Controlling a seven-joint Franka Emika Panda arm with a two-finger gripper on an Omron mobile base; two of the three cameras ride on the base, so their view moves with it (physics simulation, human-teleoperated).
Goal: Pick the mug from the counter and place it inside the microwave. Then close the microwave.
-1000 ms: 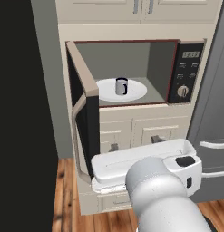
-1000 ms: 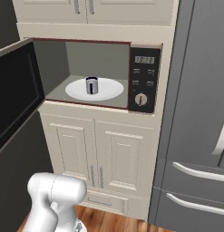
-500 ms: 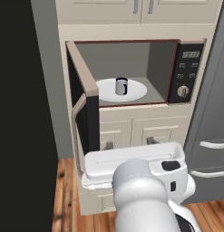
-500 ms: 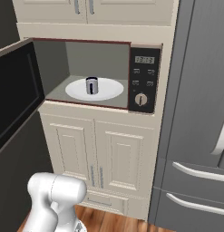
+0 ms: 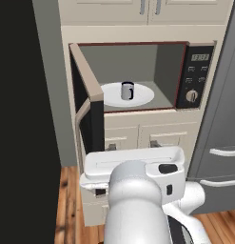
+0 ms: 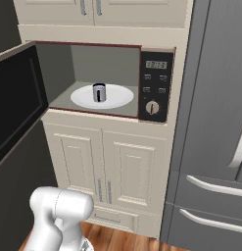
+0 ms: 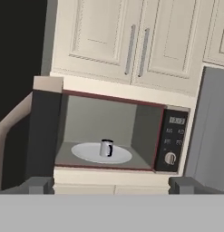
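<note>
Centre of the left base frame, the mug (image 5: 127, 90) stands upright on the white turntable (image 5: 142, 96) inside the microwave (image 5: 138, 78), handle toward the camera. It sits well back from the front lip, so a swinging door should clear it; judged from that, the placing step is done and only the closing is left. The door (image 5: 88, 107) hangs wide open on its left hinge, edge-on at centre left of the frame, its curved tan handle (image 5: 79, 136) bowing outward below.

From the hand view, the end effector (image 7: 111, 185) is pulled back and faces the cavity, fingertips (image 7: 37, 185) spread fully apart at the bottom corners with nothing between them. That empty, wide stance suits a push on the door rather than a grasp.

Against the earlier left base frames, the arm's white bulk has shifted leftward in the lower part of the picture. Mug, door and right base frame look unchanged.
</note>
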